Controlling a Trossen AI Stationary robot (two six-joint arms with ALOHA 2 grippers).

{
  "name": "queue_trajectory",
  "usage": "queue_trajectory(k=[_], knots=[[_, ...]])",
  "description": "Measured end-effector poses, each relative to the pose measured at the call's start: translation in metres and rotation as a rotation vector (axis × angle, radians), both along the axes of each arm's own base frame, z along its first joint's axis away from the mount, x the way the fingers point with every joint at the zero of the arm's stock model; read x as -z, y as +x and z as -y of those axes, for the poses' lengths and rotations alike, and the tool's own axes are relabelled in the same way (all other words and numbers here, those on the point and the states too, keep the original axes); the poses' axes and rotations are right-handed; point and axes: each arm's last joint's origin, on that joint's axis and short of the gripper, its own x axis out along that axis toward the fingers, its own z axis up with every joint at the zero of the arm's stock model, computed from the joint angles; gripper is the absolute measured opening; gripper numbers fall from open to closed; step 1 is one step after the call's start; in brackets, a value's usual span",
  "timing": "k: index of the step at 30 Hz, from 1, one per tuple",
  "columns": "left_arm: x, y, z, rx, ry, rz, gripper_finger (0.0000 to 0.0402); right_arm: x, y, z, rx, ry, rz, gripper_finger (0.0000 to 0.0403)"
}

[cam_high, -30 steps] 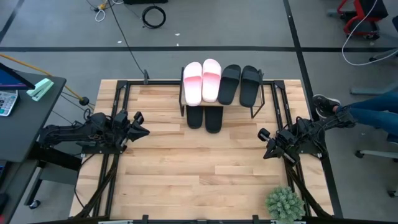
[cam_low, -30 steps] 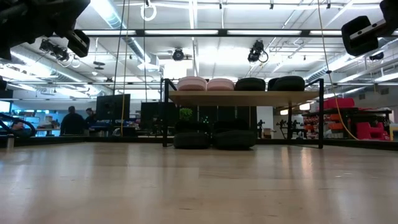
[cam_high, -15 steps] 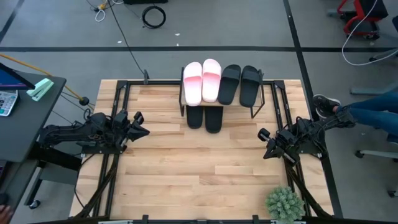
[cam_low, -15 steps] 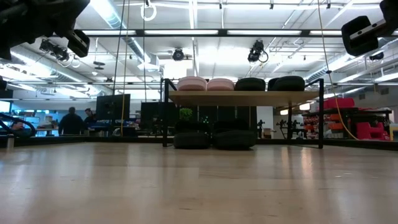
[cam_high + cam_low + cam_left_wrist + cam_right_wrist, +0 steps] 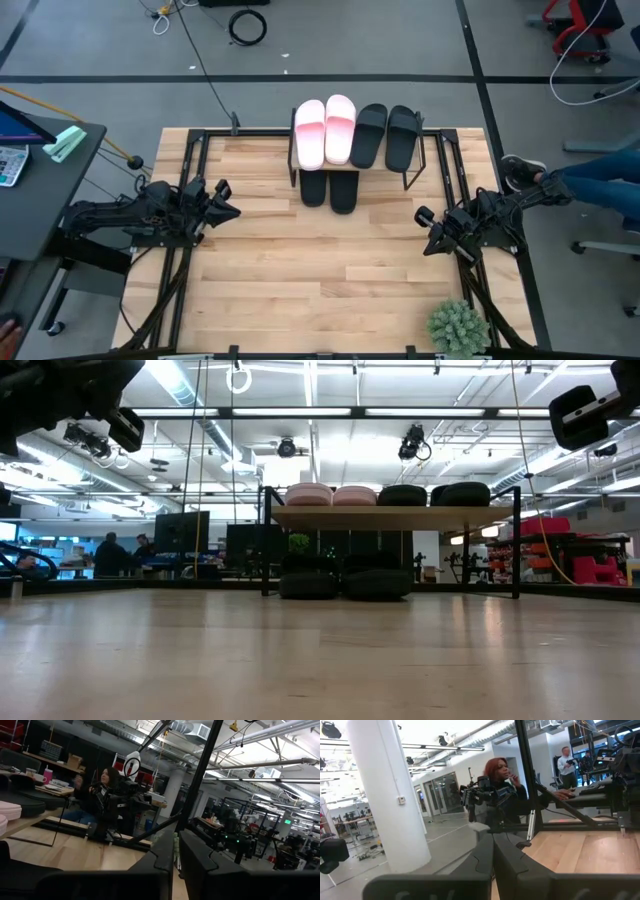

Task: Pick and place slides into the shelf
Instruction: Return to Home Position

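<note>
The shelf (image 5: 415, 160) stands at the table's far middle. On its top board lie two light pink slides (image 5: 324, 130) and two black slides (image 5: 387, 134). Two more black slides (image 5: 329, 188) lie under the board on the lower tier. The low view shows the shelf (image 5: 390, 517) with the slides on top (image 5: 330, 494) and below (image 5: 345, 583). My left gripper (image 5: 232, 210) is shut and empty at the table's left edge, above the table. My right gripper (image 5: 421, 232) is shut and empty at the right edge.
A small green plant (image 5: 458, 328) stands at the table's near right corner. A person's legs and shoe (image 5: 560, 182) are beside the table's right edge. People show in the room behind. The table's middle (image 5: 320, 270) is bare wood.
</note>
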Motion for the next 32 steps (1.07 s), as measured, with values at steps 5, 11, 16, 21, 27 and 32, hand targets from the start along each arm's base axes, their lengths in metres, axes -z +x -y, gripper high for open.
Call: queue_trajectory(k=[5, 11, 16, 21, 27, 32], knots=[[0.0000, 0.0000, 0.0000, 0.000, 0.000, 0.000, 0.0026, 0.0000, 0.0000, 0.0000, 0.000, 0.000, 0.000, 0.0014], [0.0000, 0.0000, 0.0000, 0.000, 0.000, 0.000, 0.0031, 0.0000, 0.0000, 0.0000, 0.000, 0.000, 0.000, 0.0014], [0.0000, 0.0000, 0.0000, 0.000, 0.000, 0.000, 0.0038, 0.0000, 0.0000, 0.0000, 0.000, 0.000, 0.000, 0.0014], [0.0000, 0.0000, 0.0000, 0.000, 0.000, 0.000, 0.0037, 0.0000, 0.0000, 0.0000, 0.000, 0.000, 0.000, 0.0014], [0.0000, 0.0000, 0.0000, 0.000, 0.000, 0.000, 0.0028, 0.0000, 0.0000, 0.0000, 0.000, 0.000, 0.000, 0.0014], [0.0000, 0.0000, 0.0000, 0.000, 0.000, 0.000, 0.0026, 0.0000, 0.0000, 0.0000, 0.000, 0.000, 0.000, 0.0014]])
